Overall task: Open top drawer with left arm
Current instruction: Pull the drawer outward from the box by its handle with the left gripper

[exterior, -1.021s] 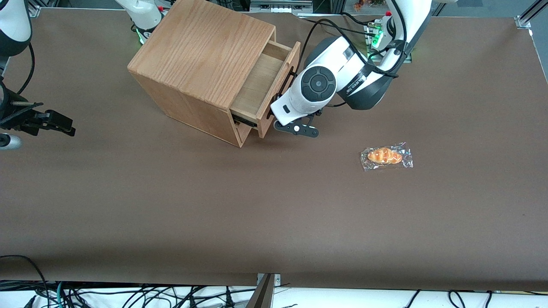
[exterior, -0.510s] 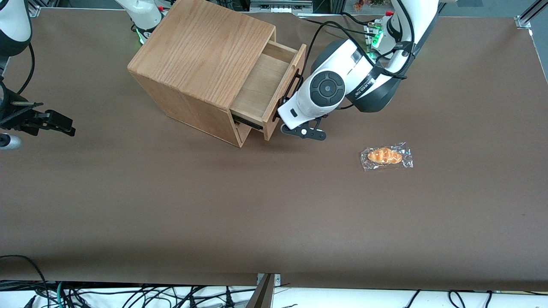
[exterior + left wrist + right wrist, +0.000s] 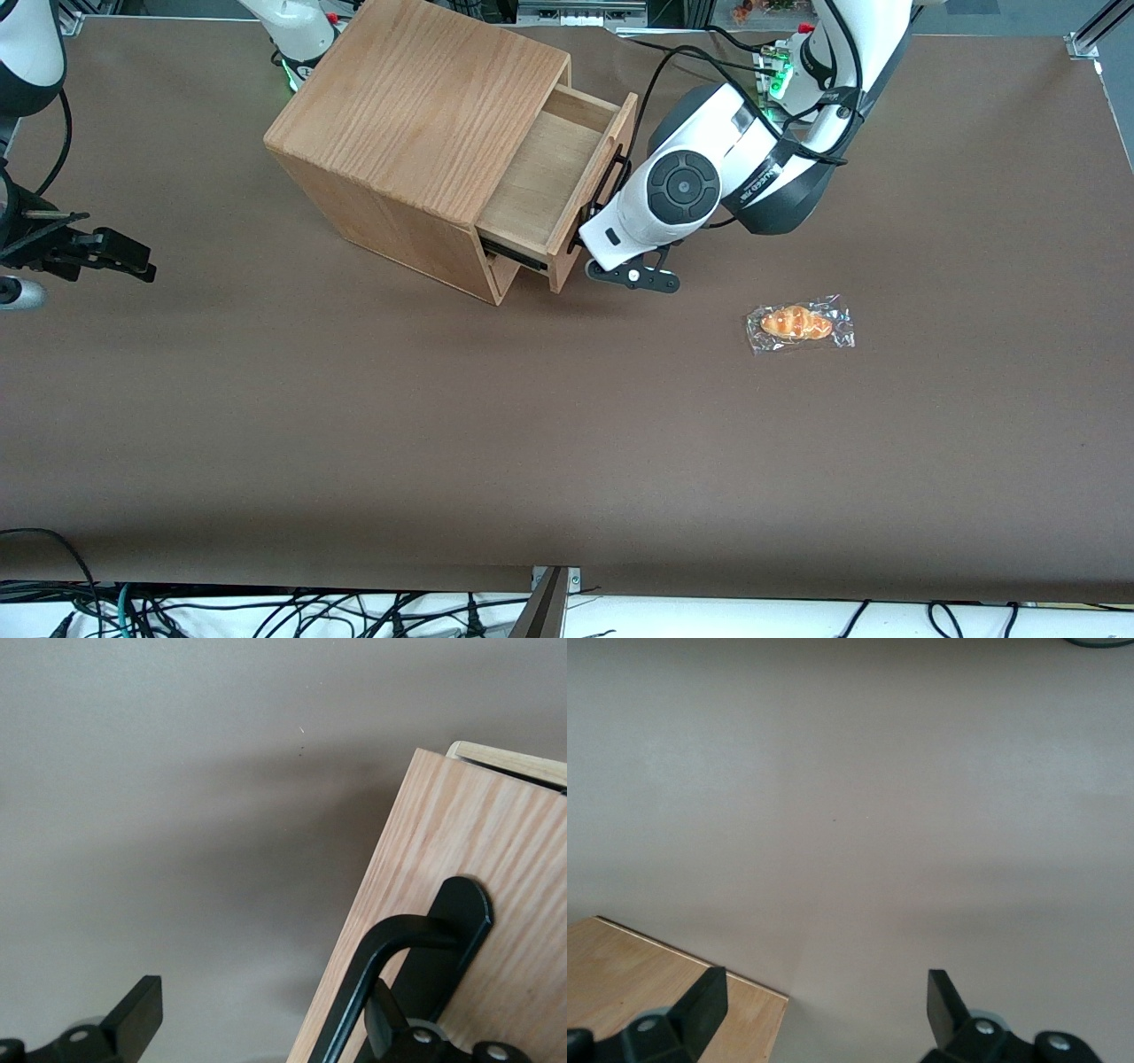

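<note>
Pulling step, judged well along: top drawer [image 3: 542,168] out of the box [image 3: 416,97] by what looks like half its depth, pale floor exposed, front panel right at the end effector [image 3: 261,997]. End effector released, fingers spread wide and clamped on nothing; one finger [image 3: 390,1028] seemingly tucked under the black handle [image 3: 390,943], hooked rather than pinched, the other [image 3: 133,1019] off the panel's edge over bare surface [image 3: 177,771]. Handle's long axis across the drawer front, square to the line of travel. Drawer body and box straight ahead of the end effector, left arm [image 3: 682,186] raised and in line with the runners. Next move, as a judgement: draw straight back from the box, keeping the hooked finger from sliding off the bar's end. Wrapped bread [image 3: 800,323] well apart from the end effector, nearer the front camera.
</note>
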### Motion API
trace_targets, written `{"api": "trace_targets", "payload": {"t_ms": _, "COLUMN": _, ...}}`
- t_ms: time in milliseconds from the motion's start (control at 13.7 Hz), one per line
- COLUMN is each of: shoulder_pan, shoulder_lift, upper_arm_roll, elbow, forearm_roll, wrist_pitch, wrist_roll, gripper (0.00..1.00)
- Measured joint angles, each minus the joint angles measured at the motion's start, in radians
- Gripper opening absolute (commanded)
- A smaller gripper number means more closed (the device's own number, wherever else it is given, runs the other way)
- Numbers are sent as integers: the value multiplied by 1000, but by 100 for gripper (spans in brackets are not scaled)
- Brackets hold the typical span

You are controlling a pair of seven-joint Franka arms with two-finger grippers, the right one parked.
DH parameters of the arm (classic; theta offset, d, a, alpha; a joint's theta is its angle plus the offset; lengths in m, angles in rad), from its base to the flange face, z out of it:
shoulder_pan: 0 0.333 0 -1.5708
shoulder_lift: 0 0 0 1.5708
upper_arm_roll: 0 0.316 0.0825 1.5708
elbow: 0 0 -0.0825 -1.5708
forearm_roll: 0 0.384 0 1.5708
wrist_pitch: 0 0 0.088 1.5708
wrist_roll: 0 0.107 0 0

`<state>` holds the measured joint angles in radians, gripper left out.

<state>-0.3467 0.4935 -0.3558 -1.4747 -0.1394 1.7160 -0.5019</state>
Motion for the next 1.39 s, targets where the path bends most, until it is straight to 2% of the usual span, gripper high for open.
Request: {"api": "trace_targets", "payload": {"t_ms": 1385, "shoulder_pan": 20, "shoulder_lift": -7, "upper_arm_roll": 0, "elbow": 0, "forearm_roll": 20, "wrist_pitch": -30, "wrist_roll": 14, "gripper": 100}}
